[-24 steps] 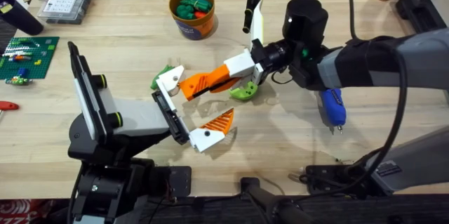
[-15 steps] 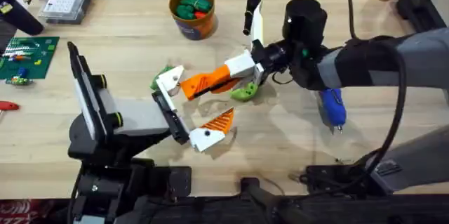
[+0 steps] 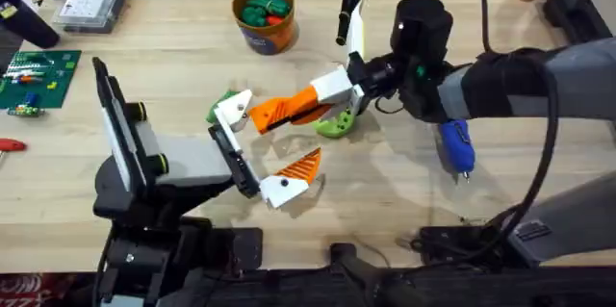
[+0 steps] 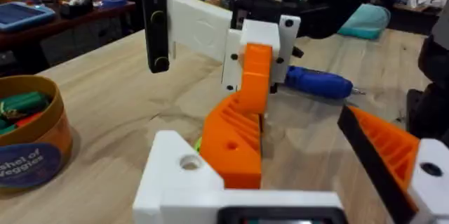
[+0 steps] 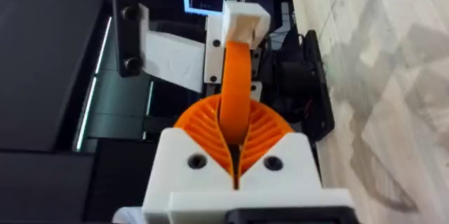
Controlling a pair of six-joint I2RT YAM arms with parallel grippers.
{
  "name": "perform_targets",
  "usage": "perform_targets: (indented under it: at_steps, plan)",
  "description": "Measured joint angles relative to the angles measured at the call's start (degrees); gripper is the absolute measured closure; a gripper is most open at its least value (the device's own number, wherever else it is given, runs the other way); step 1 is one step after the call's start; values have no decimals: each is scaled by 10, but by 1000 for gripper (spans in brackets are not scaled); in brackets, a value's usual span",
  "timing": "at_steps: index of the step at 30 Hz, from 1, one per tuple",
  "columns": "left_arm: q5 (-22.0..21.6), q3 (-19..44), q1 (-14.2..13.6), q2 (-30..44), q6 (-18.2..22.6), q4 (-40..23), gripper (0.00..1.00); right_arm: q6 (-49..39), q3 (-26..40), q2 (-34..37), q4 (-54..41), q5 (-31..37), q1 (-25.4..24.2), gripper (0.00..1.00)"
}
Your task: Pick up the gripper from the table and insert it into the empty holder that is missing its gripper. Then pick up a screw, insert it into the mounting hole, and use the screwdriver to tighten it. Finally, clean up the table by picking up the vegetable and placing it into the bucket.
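Right pincer (image 3: 332, 90) is clamped on the narrow tip end of the gripper (image 3: 289, 108), a short ribbed orange finger, and carries it above the tabletop (image 3: 173, 66). Its long axis runs from the right pincer down-left toward the holder (image 3: 233, 111), the white block on the left arm's black bar. The free end of the gripper sits right at that white block; whether it is seated or just touching is hard to tell. In the left wrist view the gripper (image 4: 242, 129) comes in from straight ahead onto the holder (image 4: 189, 171), with the round mounting hole (image 4: 189, 161) on the block's face just beside it. The left pincer (image 3: 258, 148) is apart, one jaw bare, the other wearing another ribbed orange finger (image 3: 300, 166). The right arm does the moving, the left only presents the target. Next push likely runs along that same axis, toward the left arm. The blue screwdriver (image 3: 455, 148) lies under the right arm, well apart; the bucket (image 3: 263, 18) is far off.
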Motion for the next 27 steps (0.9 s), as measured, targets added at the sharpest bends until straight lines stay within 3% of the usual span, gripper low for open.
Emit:
perform_targets:
  at_steps: [27]
  plan:
    - [0,0,0,0,0,0,14,17,0,-8,32,-4,6,988]
